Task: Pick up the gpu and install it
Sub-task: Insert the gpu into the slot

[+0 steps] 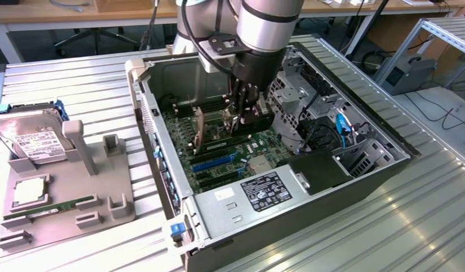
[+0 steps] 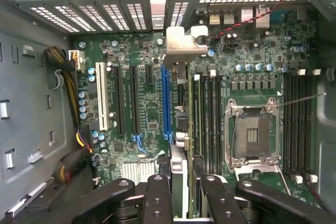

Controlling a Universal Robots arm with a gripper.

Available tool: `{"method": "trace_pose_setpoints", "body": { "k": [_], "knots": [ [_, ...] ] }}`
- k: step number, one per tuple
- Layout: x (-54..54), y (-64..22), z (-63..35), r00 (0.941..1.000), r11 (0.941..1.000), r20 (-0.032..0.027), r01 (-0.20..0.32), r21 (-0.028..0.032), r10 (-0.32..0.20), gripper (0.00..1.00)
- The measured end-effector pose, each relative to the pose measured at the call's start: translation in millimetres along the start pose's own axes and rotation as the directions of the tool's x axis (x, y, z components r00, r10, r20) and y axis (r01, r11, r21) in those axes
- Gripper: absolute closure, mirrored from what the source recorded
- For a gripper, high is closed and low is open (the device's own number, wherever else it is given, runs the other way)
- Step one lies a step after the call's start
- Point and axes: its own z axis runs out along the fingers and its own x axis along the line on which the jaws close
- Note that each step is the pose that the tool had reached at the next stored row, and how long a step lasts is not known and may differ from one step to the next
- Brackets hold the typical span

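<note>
Arm [image 1: 266, 22] hides much of the gpu [image 1: 217, 127] in the exterior view; the card stands on edge inside the case [image 1: 368, 170], clamped by the gripper [image 1: 243, 116]. Wrist view: gpu [image 2: 181, 129] edge-on between half-closed fingers [image 2: 157, 198], over the motherboard [image 2: 142, 103].

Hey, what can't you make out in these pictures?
- Wrist view: the gpu is edge-on, so its faces are hidden, and it covers the slot beneath.
- Exterior view: the gripper hides most of the card.
- Exterior view: the hard drive label print is too small.
</note>
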Motion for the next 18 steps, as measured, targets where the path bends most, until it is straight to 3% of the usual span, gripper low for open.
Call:
{"method": "trace_pose_setpoints", "body": {
  "k": [18],
  "knots": [
    [2.2, 5.2, 4.1, 1.0000, 1.0000, 0.0000, 0.000, 0.0000, 0.000, 0.73]
  ]
}}
